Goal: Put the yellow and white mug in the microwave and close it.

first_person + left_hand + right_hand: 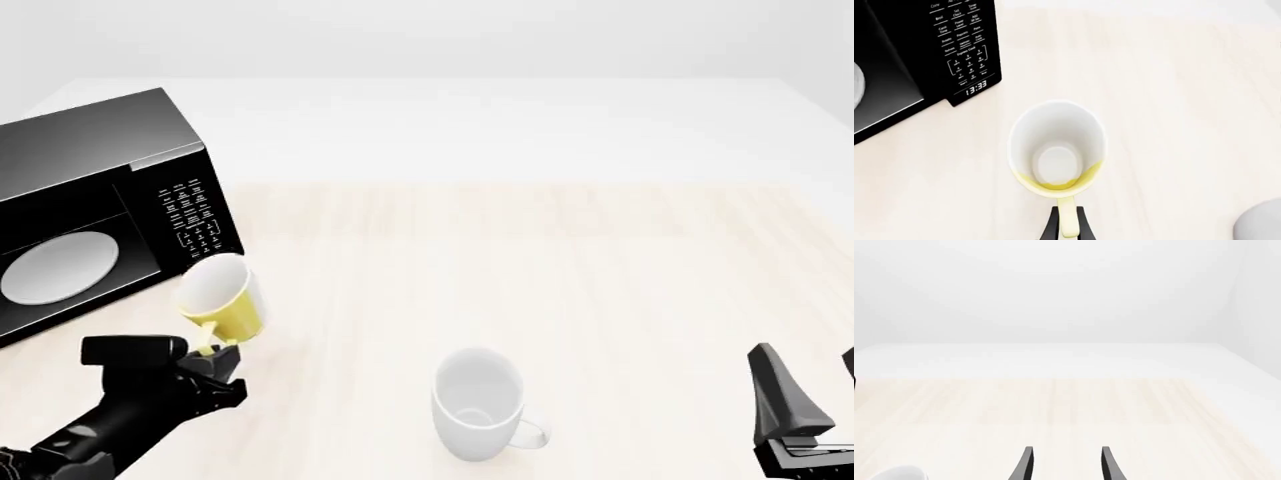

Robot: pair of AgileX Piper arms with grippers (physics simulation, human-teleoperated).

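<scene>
Near the table's left edge: small yellow and white mug (222, 298) before black box-shaped microwave (100, 215).
Left gripper (1069, 227) pinches the mug's handle; right gripper (1064, 465) parted, holding nothing.

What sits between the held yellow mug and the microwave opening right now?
Nothing. In the front view the yellow and white mug, gripped by its handle in the left gripper, hangs just off the microwave; the left wrist view shows only bare table there.

yellow-and-white mug (224, 300), black microwave (94, 215), white mug (477, 405).

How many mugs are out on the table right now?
2. The small yellow mug with white inside is held by its handle near the black microwave; the larger all-white mug stands mid-table.
</scene>
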